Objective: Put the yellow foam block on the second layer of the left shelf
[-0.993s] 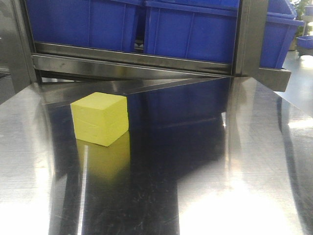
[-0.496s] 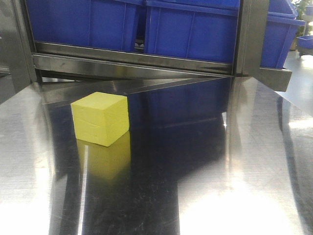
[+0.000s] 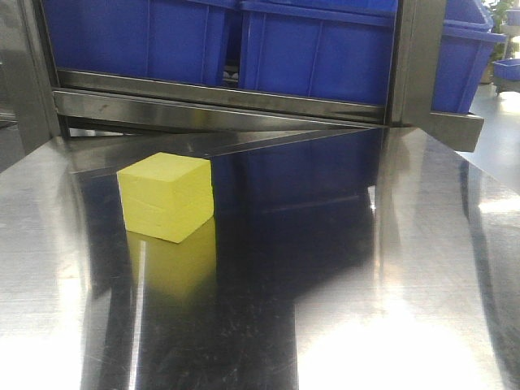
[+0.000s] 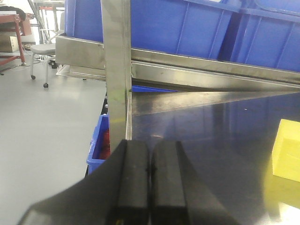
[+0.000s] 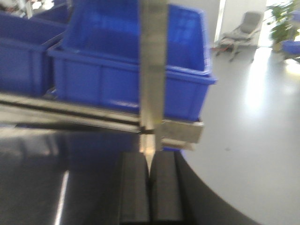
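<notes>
The yellow foam block [image 3: 166, 197] rests on the shiny steel table [image 3: 341, 268], left of centre, a little in front of the shelf rail [image 3: 219, 101]. In the left wrist view the yellow foam block [image 4: 287, 150] shows only at the right edge. My left gripper [image 4: 150, 143] is shut with nothing between its black fingers, low over the table's left side and well left of the block. My right gripper [image 5: 150, 157] is also shut and empty, near the table's right corner, facing a shelf post [image 5: 152, 65]. Neither gripper appears in the front view.
Blue bins [image 3: 317, 49] fill the shelf level just above the table. A steel post [image 4: 116, 70] stands at the table's left corner, with a blue bin [image 4: 99, 140] on the floor beside it. A wheeled stool [image 4: 41, 49] and a chair [image 5: 243, 23] stand on the grey floor.
</notes>
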Tool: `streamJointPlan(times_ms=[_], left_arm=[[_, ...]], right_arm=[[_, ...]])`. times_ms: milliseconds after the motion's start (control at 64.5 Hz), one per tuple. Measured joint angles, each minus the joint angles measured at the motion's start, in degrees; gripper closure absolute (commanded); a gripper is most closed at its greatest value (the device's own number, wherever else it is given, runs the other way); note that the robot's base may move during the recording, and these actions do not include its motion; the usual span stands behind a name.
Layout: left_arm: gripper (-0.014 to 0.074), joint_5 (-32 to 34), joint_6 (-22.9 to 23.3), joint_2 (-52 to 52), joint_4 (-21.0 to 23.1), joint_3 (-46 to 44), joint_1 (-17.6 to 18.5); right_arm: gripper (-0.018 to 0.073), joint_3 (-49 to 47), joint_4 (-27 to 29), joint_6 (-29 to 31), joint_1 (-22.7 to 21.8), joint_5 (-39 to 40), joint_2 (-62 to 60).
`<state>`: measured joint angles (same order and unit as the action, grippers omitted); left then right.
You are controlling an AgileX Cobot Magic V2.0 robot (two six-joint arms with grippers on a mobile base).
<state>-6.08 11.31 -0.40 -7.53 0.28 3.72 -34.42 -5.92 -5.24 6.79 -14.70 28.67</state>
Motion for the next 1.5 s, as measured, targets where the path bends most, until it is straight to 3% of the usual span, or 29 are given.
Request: streamJointPlan(times_ms=[279,496,574,698,869,1210,1504], left_arm=[[0.0460,0.00,0.00,0.00,0.00,0.00,0.00],[0.0460,0.00,0.00,0.00,0.00,0.00,0.00],[0.0460,0.00,0.00,0.00,0.00,0.00,0.00],[0.0460,0.00,0.00,0.00,0.00,0.00,0.00],[0.0460,0.00,0.00,0.00,0.00,0.00,0.00],[0.0460,0.00,0.00,0.00,0.00,0.00,0.00],[0.0460,0.00,0.00,0.00,0.00,0.00,0.00]], right_arm=[[0.0503,-12.00,-0.50,0.00,17.76,-8.04,20.91],[0.0480,-19.59,-0.50,0.00,26.40,-11.28,34.11],[0.0382,-22.46,-0.50,0.00,28.28,-13.33,38.02],[0.0132,-27.52,-0.50,0.00,31.05,-17.08,43.60],[-0.0079,-34.53,-0.50,0.00,33.37,-21.92,49.97],[-0.0070,-48.71,-0.50,1.31,36.72,-34.16,61.13],[-0.0070,-66.10,4.31,17.00,37.33,-48.75,74.43]])
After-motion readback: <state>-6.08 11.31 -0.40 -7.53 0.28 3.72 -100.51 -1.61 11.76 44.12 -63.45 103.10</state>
